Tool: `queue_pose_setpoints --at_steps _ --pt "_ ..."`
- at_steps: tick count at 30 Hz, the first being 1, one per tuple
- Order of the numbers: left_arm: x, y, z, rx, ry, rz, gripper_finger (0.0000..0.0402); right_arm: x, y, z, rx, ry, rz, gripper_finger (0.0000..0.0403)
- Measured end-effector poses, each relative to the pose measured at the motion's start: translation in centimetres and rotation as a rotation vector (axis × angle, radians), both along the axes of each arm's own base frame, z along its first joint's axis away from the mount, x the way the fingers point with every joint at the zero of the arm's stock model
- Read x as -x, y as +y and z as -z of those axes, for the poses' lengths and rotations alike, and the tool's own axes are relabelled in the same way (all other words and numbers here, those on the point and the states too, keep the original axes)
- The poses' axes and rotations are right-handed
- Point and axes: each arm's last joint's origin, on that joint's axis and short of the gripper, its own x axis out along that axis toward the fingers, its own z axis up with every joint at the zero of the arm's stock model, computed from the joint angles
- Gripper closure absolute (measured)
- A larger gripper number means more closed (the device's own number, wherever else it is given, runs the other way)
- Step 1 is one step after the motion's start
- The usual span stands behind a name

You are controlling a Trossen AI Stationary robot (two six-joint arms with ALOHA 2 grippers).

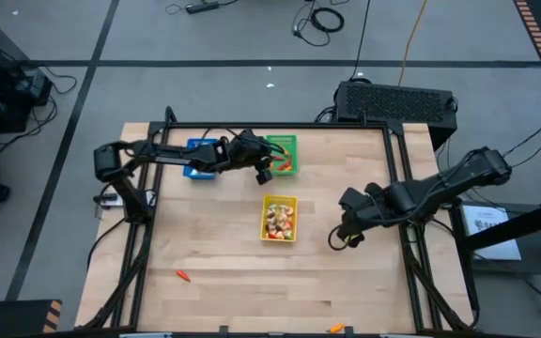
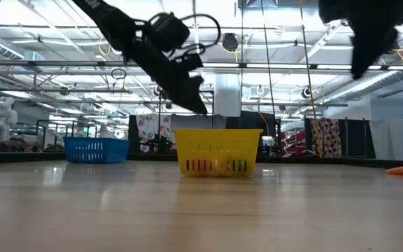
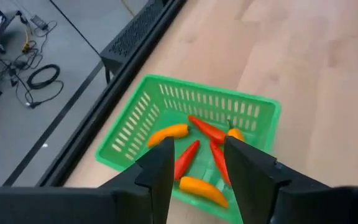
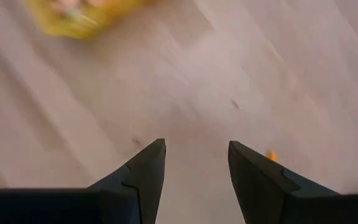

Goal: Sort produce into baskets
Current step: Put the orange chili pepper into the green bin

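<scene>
Directly below the left gripper [image 3: 197,171] sits the green basket [image 1: 281,154], at the table's far edge; the fingers [image 3: 160,177] stand apart with nothing between them. Through that gap the left wrist view shows the basket's contents: several red and orange pepper-like pieces [image 3: 207,129] lying on the basket floor, one orange piece [image 3: 202,190] nearest the fingertips. From above, the left gripper [image 1: 263,172] hangs over the basket's left edge, arm stretched across from the table's left side. Just behind it along the arm, partly covered, is the blue basket [image 1: 198,158]. Past the fingertips toward the near side, apart from the claw, is the yellow basket [image 1: 279,218], holding a mix of white and coloured produce [image 1: 278,222].

Right gripper [image 1: 338,237] hovers to the right of the yellow basket, near but not touching it. Its fingers [image 4: 143,171] are apart, empty, over bare wooden table [image 4: 191,93]. A small orange piece [image 4: 270,155] lies on the wood well away from the fingertips, toward the table's front edge. The yellow basket [image 4: 73,18] shows blurred well ahead of this claw.

Far from both claws, a loose red piece [image 1: 184,275] lies near the table's front left, and an orange piece [image 1: 336,328] at the front edge. In the low view the yellow basket [image 2: 219,151] is central, blue basket [image 2: 96,149] to its left.
</scene>
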Motion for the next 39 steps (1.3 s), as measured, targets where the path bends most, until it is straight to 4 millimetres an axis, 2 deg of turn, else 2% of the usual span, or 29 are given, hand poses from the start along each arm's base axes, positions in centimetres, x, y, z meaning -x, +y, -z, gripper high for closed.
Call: queue_pose_setpoints --at_steps 6,11,17,25,39 --pt "1.7 -2.0 -3.5 0.012 -0.015 0.06 0.0254 0.7 -0.4 3.9 -0.026 0.172 0.187 0.0236" --pt "2.1 -4.1 -4.9 0.004 -0.047 0.117 0.0254 1.7 -2.0 7.1 0.002 0.305 0.262 0.0236" --pt "1.6 -6.0 -4.7 0.007 -0.044 0.178 0.0254 2.5 -4.1 9.0 0.016 0.384 0.339 0.0236" --pt "1.6 -6.6 -4.4 0.031 -0.028 0.178 0.0254 3.2 -6.2 11.2 -0.058 0.424 0.336 0.0236" --pt "1.6 -6.6 -4.4 0.05 -0.028 0.163 0.0254 4.4 -6.9 14.3 -0.19 0.421 0.308 0.0241"
